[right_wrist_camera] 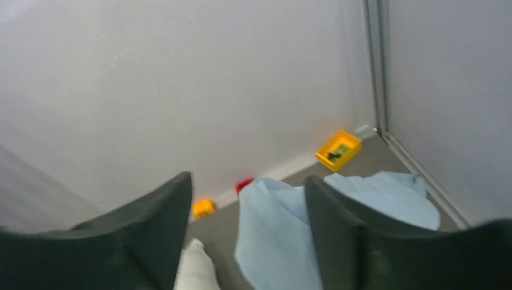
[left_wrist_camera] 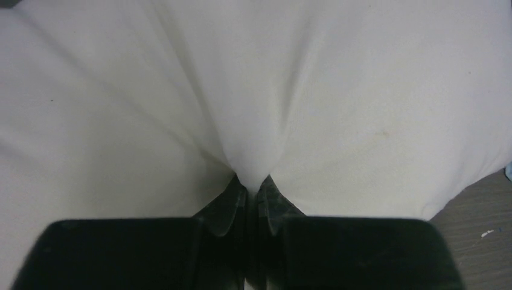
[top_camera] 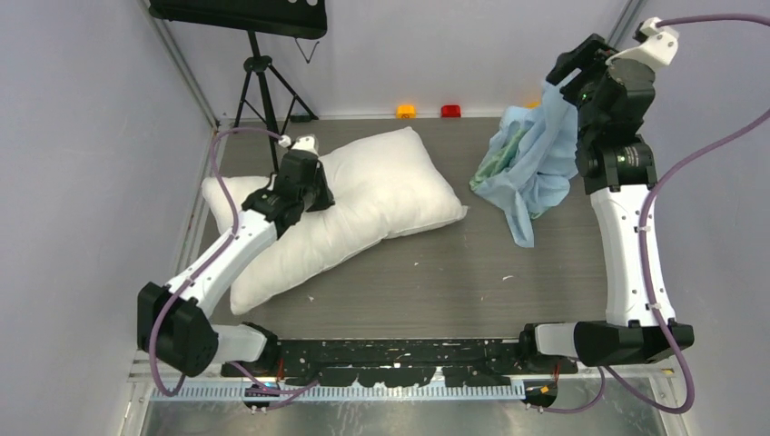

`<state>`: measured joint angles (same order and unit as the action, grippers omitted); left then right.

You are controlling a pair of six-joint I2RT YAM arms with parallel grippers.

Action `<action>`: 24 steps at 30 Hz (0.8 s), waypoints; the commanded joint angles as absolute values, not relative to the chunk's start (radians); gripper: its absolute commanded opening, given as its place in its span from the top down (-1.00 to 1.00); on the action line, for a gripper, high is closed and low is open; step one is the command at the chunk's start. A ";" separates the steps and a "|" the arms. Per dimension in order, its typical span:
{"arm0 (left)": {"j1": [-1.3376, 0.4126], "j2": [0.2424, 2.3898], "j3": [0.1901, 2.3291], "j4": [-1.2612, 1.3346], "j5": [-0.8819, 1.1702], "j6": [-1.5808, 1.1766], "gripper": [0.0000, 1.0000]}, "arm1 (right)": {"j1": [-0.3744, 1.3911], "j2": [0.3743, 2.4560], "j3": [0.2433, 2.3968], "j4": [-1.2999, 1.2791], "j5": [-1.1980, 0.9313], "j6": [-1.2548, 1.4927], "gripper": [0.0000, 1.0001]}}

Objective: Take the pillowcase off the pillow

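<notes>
The white pillow [top_camera: 381, 191] lies on the left half of the table, bare of any cover. My left gripper [top_camera: 318, 193] is shut on a pinch of its fabric; the left wrist view shows the pillow [left_wrist_camera: 302, 90] gathered into the closed left gripper [left_wrist_camera: 252, 181]. The light-blue pillowcase [top_camera: 536, 159] is fully off the pillow and hangs bunched at the far right, its mint inner side showing. My right gripper [top_camera: 567, 74] is raised beside its top. In the right wrist view the right gripper [right_wrist_camera: 247, 181] is open, with the pillowcase [right_wrist_camera: 272, 241] below and against its right finger.
A black tripod [top_camera: 259, 82] stands at the back left. A small orange block [top_camera: 406, 111] and a red block [top_camera: 450, 111] sit by the back wall. A yellow bin [right_wrist_camera: 339, 150] is in the far right corner. Walls close in on both sides.
</notes>
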<state>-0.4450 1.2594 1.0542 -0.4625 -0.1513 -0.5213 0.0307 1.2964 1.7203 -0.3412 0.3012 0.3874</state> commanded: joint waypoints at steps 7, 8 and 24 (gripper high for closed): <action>-0.453 1.231 1.153 -0.454 -0.277 -0.460 -0.90 | 0.031 1.070 1.279 -0.242 0.317 0.373 -0.75; -0.453 1.199 1.129 -0.453 -0.301 -0.435 -0.98 | 0.031 1.018 1.180 -0.186 0.304 0.385 -0.76; -0.453 0.782 0.443 0.102 -0.507 -0.165 -0.99 | 0.034 0.835 0.538 0.119 0.214 0.372 -0.81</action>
<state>-0.4507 0.8112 0.5941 -0.1852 -0.3935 -0.2771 0.0307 0.8753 0.6094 -0.0681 0.2207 0.4133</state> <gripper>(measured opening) 0.996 0.901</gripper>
